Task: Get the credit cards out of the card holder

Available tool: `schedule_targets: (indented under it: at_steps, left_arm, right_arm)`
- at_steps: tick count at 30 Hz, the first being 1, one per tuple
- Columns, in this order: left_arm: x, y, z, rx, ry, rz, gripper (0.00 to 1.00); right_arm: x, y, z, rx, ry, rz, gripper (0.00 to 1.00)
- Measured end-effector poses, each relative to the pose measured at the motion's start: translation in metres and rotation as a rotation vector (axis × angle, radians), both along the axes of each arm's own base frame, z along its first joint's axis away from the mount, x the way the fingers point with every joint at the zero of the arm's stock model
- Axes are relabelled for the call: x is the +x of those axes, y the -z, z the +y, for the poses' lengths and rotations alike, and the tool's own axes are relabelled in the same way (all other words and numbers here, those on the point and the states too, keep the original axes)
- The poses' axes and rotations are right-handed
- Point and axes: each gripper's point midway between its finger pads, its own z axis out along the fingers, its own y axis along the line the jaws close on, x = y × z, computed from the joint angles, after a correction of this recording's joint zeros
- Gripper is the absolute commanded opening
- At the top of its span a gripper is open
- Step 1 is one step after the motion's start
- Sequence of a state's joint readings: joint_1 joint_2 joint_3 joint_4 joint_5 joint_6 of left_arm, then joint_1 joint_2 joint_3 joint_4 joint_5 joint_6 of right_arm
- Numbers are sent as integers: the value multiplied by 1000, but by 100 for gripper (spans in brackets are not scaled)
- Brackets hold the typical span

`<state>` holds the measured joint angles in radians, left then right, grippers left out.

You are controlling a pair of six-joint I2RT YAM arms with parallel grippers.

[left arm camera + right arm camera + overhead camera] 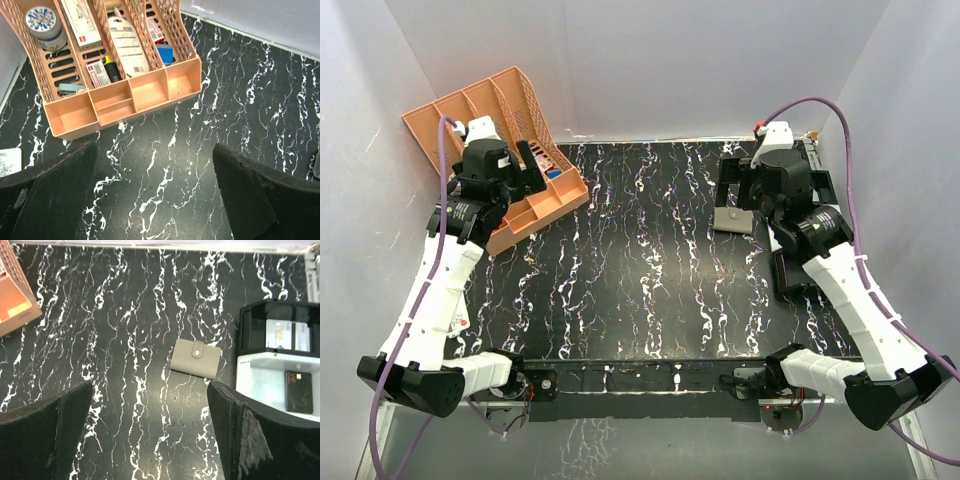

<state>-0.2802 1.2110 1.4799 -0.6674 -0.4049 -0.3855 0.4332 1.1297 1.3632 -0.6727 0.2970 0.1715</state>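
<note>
Snapped-shut grey card holder point(196, 358); pale credit card point(287, 335), lettering illegible

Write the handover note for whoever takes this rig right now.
Left end effector: open, empty, over the table in front of the rack.
Right end effector: open, empty, above the table with the holder just ahead.
Holder: flat on the table, snapped shut.
Cards: pale card in the black tray, dark card in the white tray. Whether the holder has any inside cannot be seen.
Done: nothing gripped.
Left: open the holder, take out any cards.
</note>
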Motion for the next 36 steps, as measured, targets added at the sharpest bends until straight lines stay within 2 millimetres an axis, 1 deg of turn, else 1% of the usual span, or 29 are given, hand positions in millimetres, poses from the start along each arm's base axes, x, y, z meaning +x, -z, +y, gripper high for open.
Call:
schedule_targets:
  at_steps: [3,7,11,15,17,20,24,27,30,33,36]
  left_arm:
    - [2,18,5,-8,5,21,99]
    - [2,46,7,-38,48,56,99]
    - [-2,73,6,-80,86,93,99]
    - [-6,100,-2,-135,144,139,99]
    - [-9,113,-6,-160,175,167,99]
    - [-16,133,-13,-195,221,209,99]
    - [-30,157,-24,-240,286,261,99]
    - [-40,169,-31,-265,327,283,99]
    - [-48,177,-37,-285,366,290,99]
    - [-55,180,-39,-289,388,283,99]
    - [-60,182,-39,-283,396,264,99]
  right_arm:
    - [0,23,-7,29,-8,56,98]
    - [1,47,-12,82,-21,121,98]
    - [5,61,-13,141,-38,174,98]
    - [15,79,-10,199,-45,241,98]
    - [21,94,-8,229,-46,297,97]
    - [29,123,-4,265,-43,395,93]
    - [36,159,-1,292,-21,513,88]
    - [41,176,-2,295,6,566,85]
    - [52,189,-10,266,67,601,85]
    - [72,199,-25,204,157,605,85]
    - [96,202,-40,145,238,587,84]
